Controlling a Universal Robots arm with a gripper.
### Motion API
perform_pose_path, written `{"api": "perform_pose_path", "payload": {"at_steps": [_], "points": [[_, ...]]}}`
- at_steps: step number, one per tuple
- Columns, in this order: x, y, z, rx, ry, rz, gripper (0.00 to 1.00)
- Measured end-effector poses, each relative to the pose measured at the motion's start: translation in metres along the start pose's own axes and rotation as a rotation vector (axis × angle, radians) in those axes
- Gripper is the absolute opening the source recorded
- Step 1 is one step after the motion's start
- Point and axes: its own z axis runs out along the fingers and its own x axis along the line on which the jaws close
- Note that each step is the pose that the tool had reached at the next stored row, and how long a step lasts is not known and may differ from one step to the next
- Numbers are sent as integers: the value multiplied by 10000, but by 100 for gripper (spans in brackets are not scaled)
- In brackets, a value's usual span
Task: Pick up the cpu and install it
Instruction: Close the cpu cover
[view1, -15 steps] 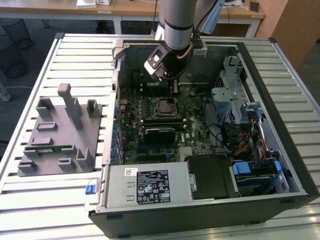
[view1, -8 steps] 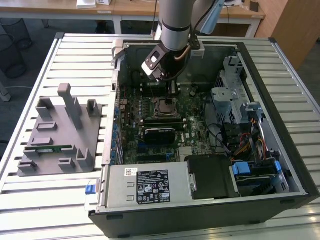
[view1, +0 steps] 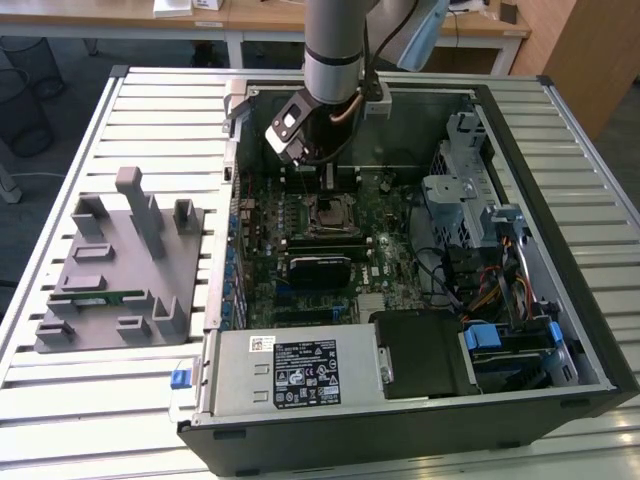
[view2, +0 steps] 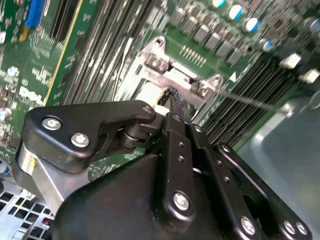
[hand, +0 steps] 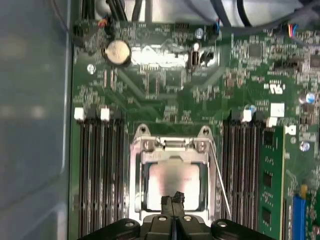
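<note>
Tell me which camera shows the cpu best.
The first wrist view: the cpu, silvery top up, sits in the socket frame. In the exterior view it is a dark square on the motherboard; in the second wrist view the gripper hides most of it.

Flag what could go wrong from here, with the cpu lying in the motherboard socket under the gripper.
1. The gripper sits with its fingertips shut over one edge of the cpu, which lies inside the socket frame. Any sideways drag could shift the chip off its seat.
2. The thin socket lever stands free beside the frame, so the gripper body might snag it.
</note>
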Motion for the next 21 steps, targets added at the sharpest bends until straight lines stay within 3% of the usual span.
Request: {"api": "perform_pose_path", "payload": {"at_steps": [4,12,17,21], "points": [[1,-52,19,0,0,0,11],[3,-53,105,6,-6,1,11],[5,-40,98,-6,6,1,11],[1,-40,25,0,0,0,11]]}}
